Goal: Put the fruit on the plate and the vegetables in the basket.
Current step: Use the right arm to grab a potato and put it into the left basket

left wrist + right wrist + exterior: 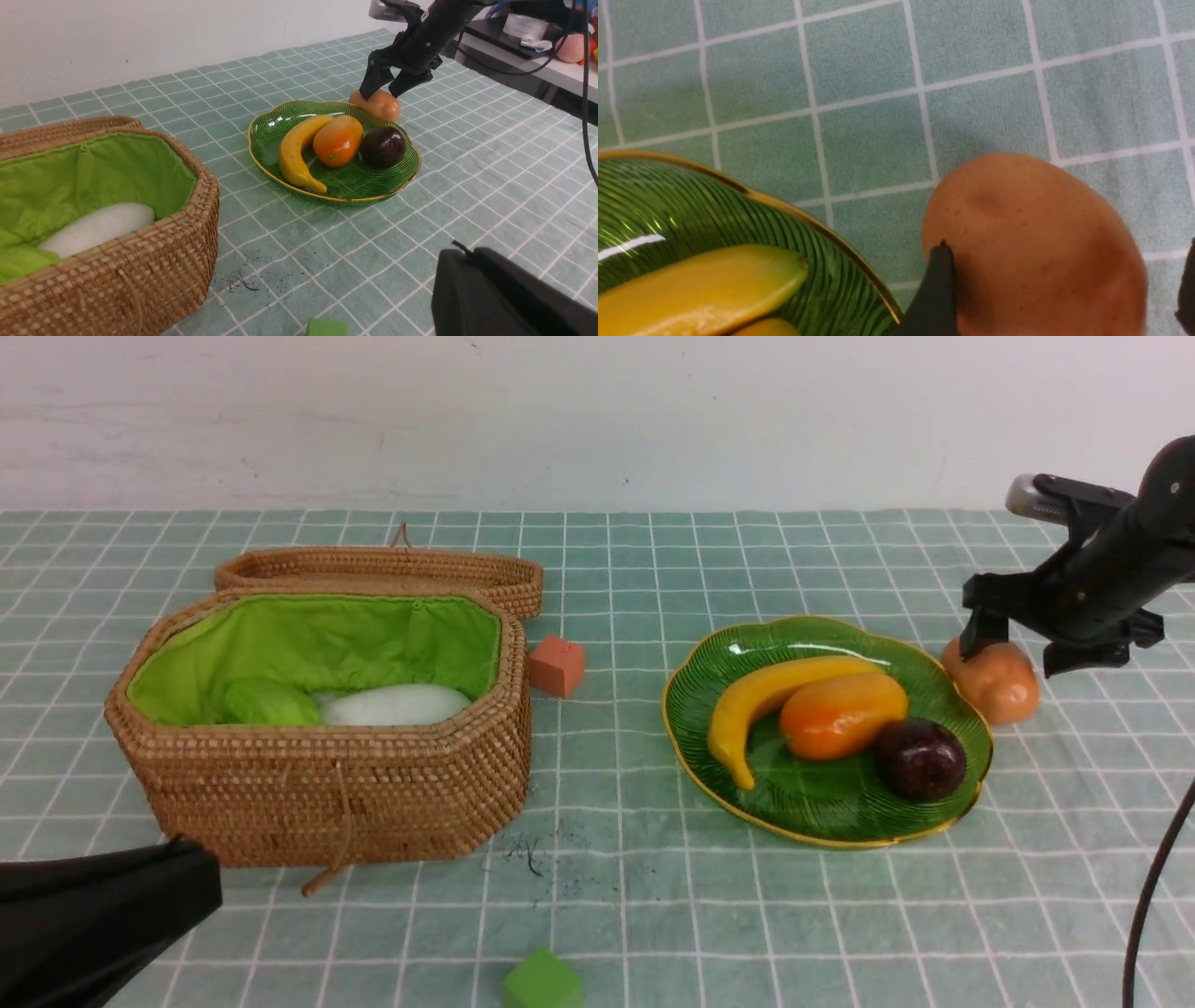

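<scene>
Basket (pixel 317 784) left; plate (pixel 952 784) right (potato (pixel 999 686) just beyond).

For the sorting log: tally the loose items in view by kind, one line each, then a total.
Fruit: 3, the banana, mango and mangosteen
Vegetables: 3, the radish, a green item half hidden beside it, and the potato
Cubes: 2, the orange cube and green cube
Total: 8
</scene>
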`<state>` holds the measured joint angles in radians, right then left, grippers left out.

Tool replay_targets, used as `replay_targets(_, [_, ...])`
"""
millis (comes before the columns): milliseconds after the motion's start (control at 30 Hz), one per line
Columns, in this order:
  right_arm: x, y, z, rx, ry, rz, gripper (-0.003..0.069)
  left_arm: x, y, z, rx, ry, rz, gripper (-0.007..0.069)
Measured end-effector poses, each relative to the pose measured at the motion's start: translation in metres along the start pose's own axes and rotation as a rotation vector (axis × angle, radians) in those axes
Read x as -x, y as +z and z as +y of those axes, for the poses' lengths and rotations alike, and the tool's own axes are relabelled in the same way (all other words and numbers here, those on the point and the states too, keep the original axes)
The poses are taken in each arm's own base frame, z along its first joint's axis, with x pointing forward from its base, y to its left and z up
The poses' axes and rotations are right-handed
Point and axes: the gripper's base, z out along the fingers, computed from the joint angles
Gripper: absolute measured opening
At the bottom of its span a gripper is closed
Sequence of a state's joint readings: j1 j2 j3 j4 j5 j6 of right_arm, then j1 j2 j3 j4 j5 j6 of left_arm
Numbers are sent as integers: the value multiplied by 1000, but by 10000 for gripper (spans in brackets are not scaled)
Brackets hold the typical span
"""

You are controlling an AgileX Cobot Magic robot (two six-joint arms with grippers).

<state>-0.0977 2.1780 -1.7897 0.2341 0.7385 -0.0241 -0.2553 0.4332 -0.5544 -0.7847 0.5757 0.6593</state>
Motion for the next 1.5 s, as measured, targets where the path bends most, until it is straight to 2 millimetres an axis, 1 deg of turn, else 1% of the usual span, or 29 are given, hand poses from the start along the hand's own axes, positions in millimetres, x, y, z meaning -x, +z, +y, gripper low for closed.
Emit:
replay_targets(200, [-3, 15, -2, 14, 28, 3, 631, 0, 0, 0, 1, 0, -2, -7])
replay_targets(367, [-4, 20, -3, 14, 33, 2, 631, 0, 0, 0, 0, -3, -3, -7])
replay_targets(533, [-4, 21, -3, 14, 33, 2, 610, 0, 0, 0, -4, -3, 2, -6])
replay_targets(600, [-4, 21, -3, 15, 36, 1, 591, -1, 0, -1, -9, -3, 9, -5])
replay_targets(900, [-3, 24, -3, 19, 28, 2, 591, -1, 0, -1, -11, -3, 11, 0])
replay_targets(1033, [-1, 16, -2, 9, -31, 13, 591, -1, 0, -1, -11, -3, 11, 2])
replay_targets(1100, [2, -5, 0, -11, -68, 19, 591, -1, 0, -1, -11, -3, 11, 4])
replay_targets(1133, [2, -7, 1, -12, -70, 22, 591, -1, 0, -1, -11, -3, 11, 4])
replay_targets(1233, [12, -67, 13, 3, -97, -22, 591, -1, 0, -1, -12, -3, 13, 5])
replay_targets(1300, [14, -97, 26, 38, -114, -52, 591, -1, 0, -1, -14, -3, 15, 5])
replay_targets(1333, [14, -112, 36, 71, -136, -61, 591, -1, 0, -1, -14, -3, 16, 5])
replay_targets(1367, [13, -117, 41, 87, -146, -66, 591, -1, 0, -1, -14, -3, 16, 5])
replay_targets(1400, [9, -137, 67, 163, -214, -91, 591, -2, 0, -1, -12, 3, 18, 5])
replay_targets(1433, [8, -139, 72, 183, -219, -94, 591, -2, 0, -1, -10, 5, 19, 5])
replay_targets(1467, [-3, -160, 119, 337, -338, -129, 591, -2, 0, 1, 6, 31, 26, 5])
replay_targets(1500, [-5, -162, 124, 355, -351, -132, 591, -3, 0, 1, 11, 38, 29, 5])
